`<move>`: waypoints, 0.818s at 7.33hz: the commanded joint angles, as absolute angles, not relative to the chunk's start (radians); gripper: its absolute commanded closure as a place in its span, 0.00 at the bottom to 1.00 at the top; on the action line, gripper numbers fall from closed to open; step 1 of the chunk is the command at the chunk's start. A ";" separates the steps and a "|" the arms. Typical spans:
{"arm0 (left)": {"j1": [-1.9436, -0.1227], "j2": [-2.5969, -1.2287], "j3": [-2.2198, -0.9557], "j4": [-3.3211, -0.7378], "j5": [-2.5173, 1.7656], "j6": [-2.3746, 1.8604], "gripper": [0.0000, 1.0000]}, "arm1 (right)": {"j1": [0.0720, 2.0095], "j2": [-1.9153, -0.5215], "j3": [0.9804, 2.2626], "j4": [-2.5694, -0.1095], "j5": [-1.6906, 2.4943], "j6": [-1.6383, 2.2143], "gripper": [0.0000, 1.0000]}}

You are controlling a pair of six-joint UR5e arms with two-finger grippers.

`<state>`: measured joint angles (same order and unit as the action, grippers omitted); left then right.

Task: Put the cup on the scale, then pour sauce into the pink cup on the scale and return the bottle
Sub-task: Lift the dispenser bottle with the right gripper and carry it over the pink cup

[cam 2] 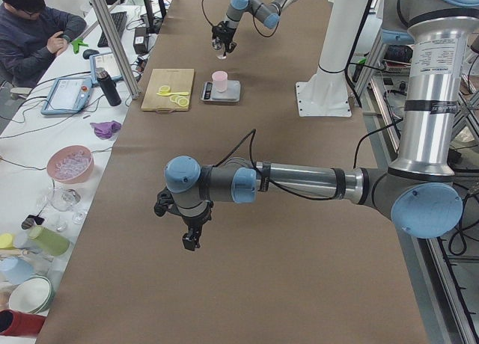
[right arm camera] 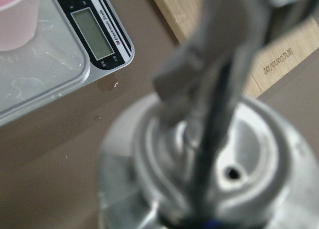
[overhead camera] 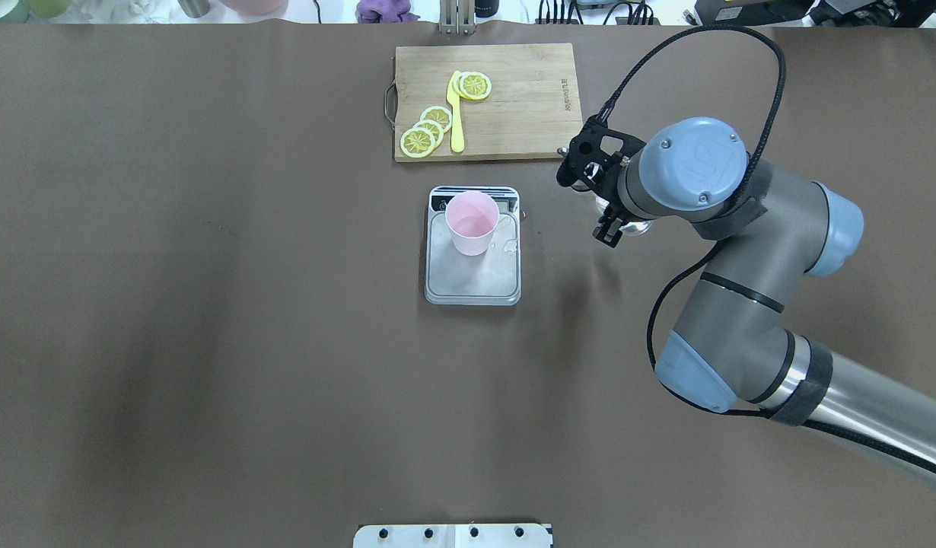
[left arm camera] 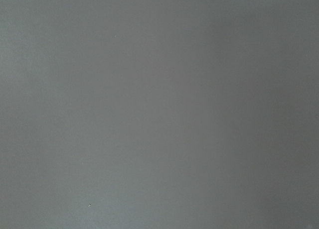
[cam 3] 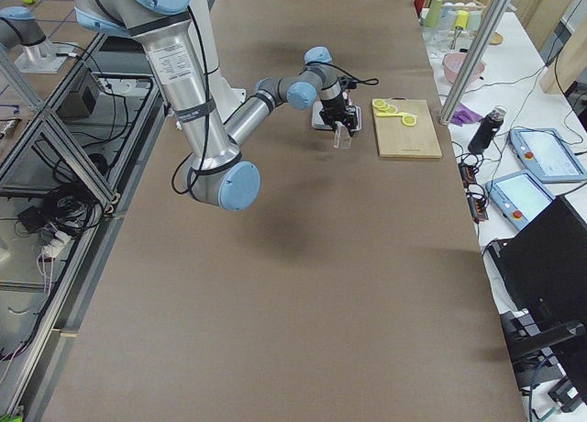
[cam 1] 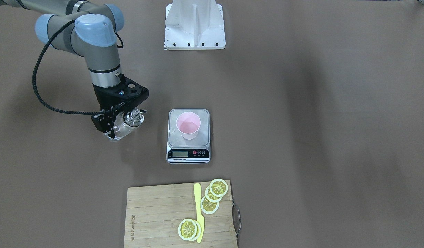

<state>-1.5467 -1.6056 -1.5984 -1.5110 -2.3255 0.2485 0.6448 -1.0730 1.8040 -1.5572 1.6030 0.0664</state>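
Observation:
The pale pink cup (cam 1: 188, 125) stands on the silver platform of the scale (cam 1: 188, 154), with some clear liquid in it; both also show in the overhead view, cup (overhead camera: 472, 222) on scale (overhead camera: 475, 285). My right gripper (cam 1: 120, 124) is shut on the clear glass bottle (cam 1: 125, 126), metal spout cap up, low over the table to my right of the scale and apart from it. The right wrist view looks down on the cap (right arm camera: 219, 169), with the scale's display (right arm camera: 94, 35) and the cup (right arm camera: 15, 15) beyond. My left gripper (cam 2: 191, 239) shows only in the exterior left view; it is empty, but I cannot tell whether it is open or closed.
A wooden cutting board (cam 1: 157, 217) with lemon slices (cam 1: 215, 193) and a yellow knife (cam 1: 199, 213) lies beyond the scale. Small drops of liquid lie on the scale platform (overhead camera: 508, 245) and on the table by its corner (right arm camera: 108, 83). The white robot mount (cam 1: 194, 24) stands on my side.

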 commanded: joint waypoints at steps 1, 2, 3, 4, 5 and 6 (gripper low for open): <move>-1.549 -1.585 -1.600 -1.512 -2.326 0.249 0.01 | 0.601 -0.999 1.805 -1.739 1.508 0.060 1.00; -1.549 -1.585 -1.600 -1.513 -2.326 0.249 0.01 | 0.576 -0.962 1.805 -1.826 1.456 0.060 1.00; -1.549 -1.583 -1.598 -1.511 -2.326 0.249 0.01 | 0.563 -0.928 1.804 -1.880 1.444 0.060 1.00; -1.551 -1.583 -1.598 -1.511 -2.326 0.249 0.01 | 0.557 -0.902 1.804 -1.943 1.440 0.060 1.00; -1.551 -1.583 -1.598 -1.511 -2.326 0.249 0.01 | 0.555 -0.872 1.804 -2.009 1.431 0.058 1.00; -1.551 -1.583 -1.591 -1.511 -2.326 0.249 0.01 | 0.554 -0.845 1.804 -2.076 1.407 0.057 1.00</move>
